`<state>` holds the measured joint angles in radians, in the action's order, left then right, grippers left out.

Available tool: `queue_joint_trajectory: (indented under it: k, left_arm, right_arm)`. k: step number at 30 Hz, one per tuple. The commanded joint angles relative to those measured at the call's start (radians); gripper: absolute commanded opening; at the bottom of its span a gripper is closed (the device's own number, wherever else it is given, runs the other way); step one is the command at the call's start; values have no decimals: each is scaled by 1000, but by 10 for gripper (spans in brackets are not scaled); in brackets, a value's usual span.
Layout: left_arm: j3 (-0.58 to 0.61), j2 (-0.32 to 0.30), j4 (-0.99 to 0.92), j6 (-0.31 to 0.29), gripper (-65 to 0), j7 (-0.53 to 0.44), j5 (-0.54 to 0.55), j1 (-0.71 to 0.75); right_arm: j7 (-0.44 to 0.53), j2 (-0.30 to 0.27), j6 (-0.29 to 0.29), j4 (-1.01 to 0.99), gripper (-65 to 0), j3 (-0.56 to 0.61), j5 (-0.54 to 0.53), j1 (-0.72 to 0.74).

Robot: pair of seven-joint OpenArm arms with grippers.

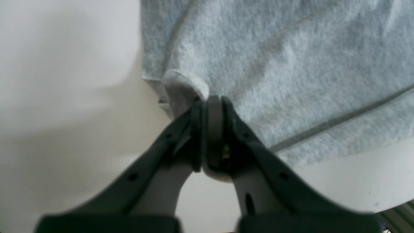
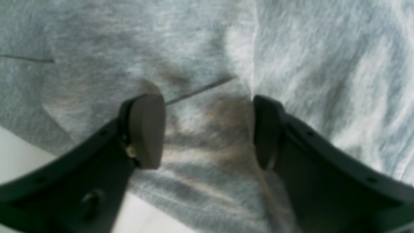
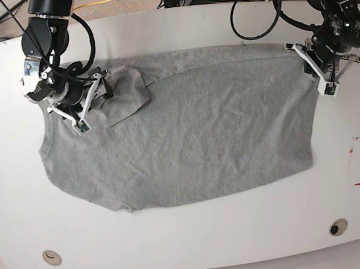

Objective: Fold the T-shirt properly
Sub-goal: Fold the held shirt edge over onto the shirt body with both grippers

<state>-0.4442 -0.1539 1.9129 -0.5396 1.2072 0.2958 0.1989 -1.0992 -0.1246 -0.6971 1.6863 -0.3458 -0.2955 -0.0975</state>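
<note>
From my station I see the T-shirt spread plain side up on the white desk, its long axis running across the base view, neck end toward that view's left and hem toward its right. My left claw is pressed together and pinching a small fold of the T-shirt's hem corner, at the far right corner of the cloth in the base view. My right claw is spread wide, with its jaws on either side of a patch of grey fabric near a seam; I judge it to be hovering just over or resting on the cloth at the folded-in sleeve by the shoulder, not yet gripping anything. So each arm has one far corner: the left has its end in hand, the right has the cloth directly under its open jaws. The rest of the T-shirt lies from both claws toward the near edge of the desk, and I think that is the relation that matters: once the right claw closes, both far corners could be drawn toward me over the body. The risk I see is the right claw grabbing only the loose sleeve layer.
</note>
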Motion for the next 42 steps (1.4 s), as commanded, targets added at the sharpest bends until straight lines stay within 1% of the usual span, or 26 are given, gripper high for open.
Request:
queue_joint_trajectory:
  k: [1, 3, 4, 7, 12, 15, 20, 28, 30, 32, 33, 35, 39, 42]
  left_arm:
    - [-3, -9, 15, -1, -650, -14, 6, -11]
    - [-3, -9, 15, -1, -650, -14, 6, -11]
    - [-3, -9, 15, -1, -650, -14, 6, -11]
    - [-3, -9, 15, -1, -650, -14, 6, -11]
    - [-3, -13, 15, -1, -649, -14, 10, -20]
    - [-3, -26, 15, -1, -647, -14, 10, -49]
    - [3, -22, 15, -1, -647, -11, 9, -108]
    - [91, -26, 10, -1, -646, -11, 4, -167]
    - [115, -26, -22, -1, -646, -11, 4, -197]
    - [129, -48, -63, -1, -646, -11, 4, -218]
    - [140, -60, -94, -1, -646, -11, 4, -232]
    - [147, -66, -148, -1, -646, -13, 4, -253]
    - [147, -79, -223, -1, -646, -16, 4, -313]
    - [149, -92, -267, -1, -646, -17, 7, -352]
  right_arm:
    - [23, -7, -1, 16, -379, -5, -14, 12]
    - [23, -7, -1, 15, -569, -5, -14, 14]
    - [23, -8, -1, 15, -648, -5, -14, 14]
    - [21, -10, -1, 30, -650, -16, -14, 5]
    - [17, -5, -1, 136, -650, -97, -20, -48]
    - [17, -10, -1, 180, -650, -117, -23, -74]
    - [17, -11, -1, 193, -650, -121, -17, -83]
    - [17, -11, -1, 188, -650, -117, -14, -12]
    - [15, -11, -1, 179, -650, -117, -14, 28]
    - [15, -13, -1, 154, -650, -115, -14, 55]
    - [15, -17, -1, 139, -650, -115, -14, 69]
    - [15, -47, -1, 108, -650, -112, -14, 95]
    - [20, -91, -1, 15, -650, -57, -14, 152]
    - [27, -106, -1, -27, -650, -42, -12, 181]
